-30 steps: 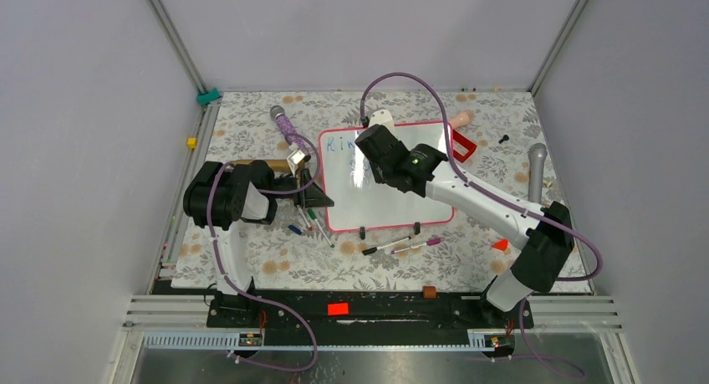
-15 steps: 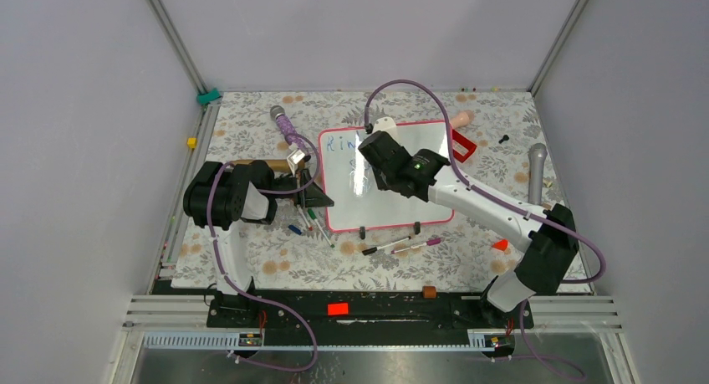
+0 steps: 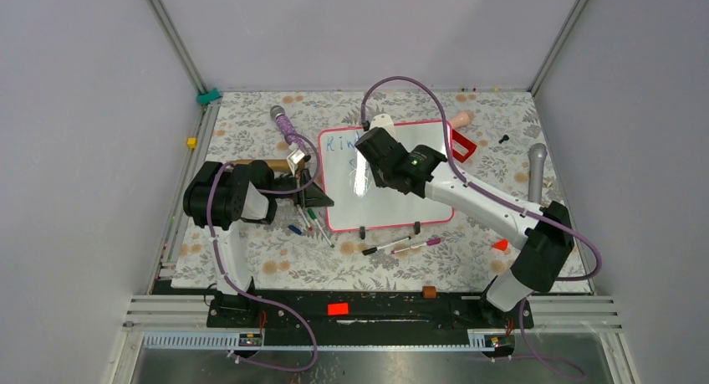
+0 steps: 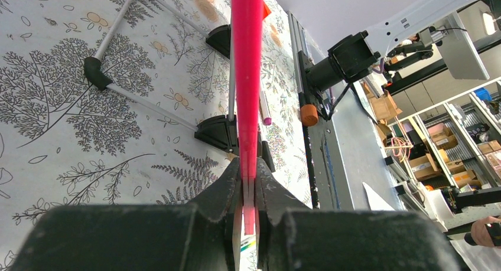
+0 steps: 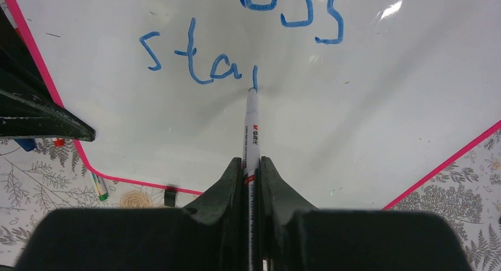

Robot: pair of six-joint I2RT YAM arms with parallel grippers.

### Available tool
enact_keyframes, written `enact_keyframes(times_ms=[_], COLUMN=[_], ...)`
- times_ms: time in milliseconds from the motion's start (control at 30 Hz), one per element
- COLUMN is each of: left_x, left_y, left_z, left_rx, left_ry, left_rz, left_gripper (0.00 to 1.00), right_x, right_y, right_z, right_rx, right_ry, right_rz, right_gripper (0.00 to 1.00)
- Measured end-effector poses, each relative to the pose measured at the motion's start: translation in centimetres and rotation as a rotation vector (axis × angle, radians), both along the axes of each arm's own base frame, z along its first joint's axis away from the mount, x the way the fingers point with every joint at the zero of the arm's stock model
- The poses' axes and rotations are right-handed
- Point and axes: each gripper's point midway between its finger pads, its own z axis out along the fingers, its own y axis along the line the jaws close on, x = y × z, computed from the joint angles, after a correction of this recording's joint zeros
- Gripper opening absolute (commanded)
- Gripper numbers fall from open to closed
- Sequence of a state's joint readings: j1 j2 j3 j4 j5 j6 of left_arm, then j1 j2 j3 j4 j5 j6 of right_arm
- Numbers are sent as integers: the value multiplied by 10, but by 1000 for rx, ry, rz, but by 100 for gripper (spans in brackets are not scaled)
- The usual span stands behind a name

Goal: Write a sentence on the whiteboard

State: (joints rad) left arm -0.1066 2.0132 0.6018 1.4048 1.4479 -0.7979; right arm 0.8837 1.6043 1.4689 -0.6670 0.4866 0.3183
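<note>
Both pinched something: the left end effector [image 4: 249, 181] the pink rim of the glossy white whiteboard [image 3: 372, 210] on the floral bench [image 3: 255, 254], the right end effector [image 5: 252, 165] a slim white marker [image 5: 252, 120] touching it.

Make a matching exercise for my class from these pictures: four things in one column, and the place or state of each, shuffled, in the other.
Column 1
1. left gripper
2. right gripper
3. whiteboard
4. grey microphone

Column 2
A. lies on the floral mat, right of the whiteboard
B. shut on a marker whose tip is on the whiteboard
C. carries blue handwriting
D. clamped on the whiteboard's pink rim

Pairs: 1-D, 2-B, 3-C, 4-A
</note>
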Motion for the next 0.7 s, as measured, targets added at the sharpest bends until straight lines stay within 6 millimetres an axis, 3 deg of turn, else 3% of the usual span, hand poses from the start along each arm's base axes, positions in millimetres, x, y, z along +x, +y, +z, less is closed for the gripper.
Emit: enact_keyframes(times_ms=[700], left_x=[1], left_y=[0], left_z=[0], left_rx=[0], left_ry=[4], left_rz=[5], left_gripper=[0], right_x=[10], right_y=[0], right_z=[7], right_rx=[11], right_ry=[-14], right_rz=[-16], right_gripper=[0])
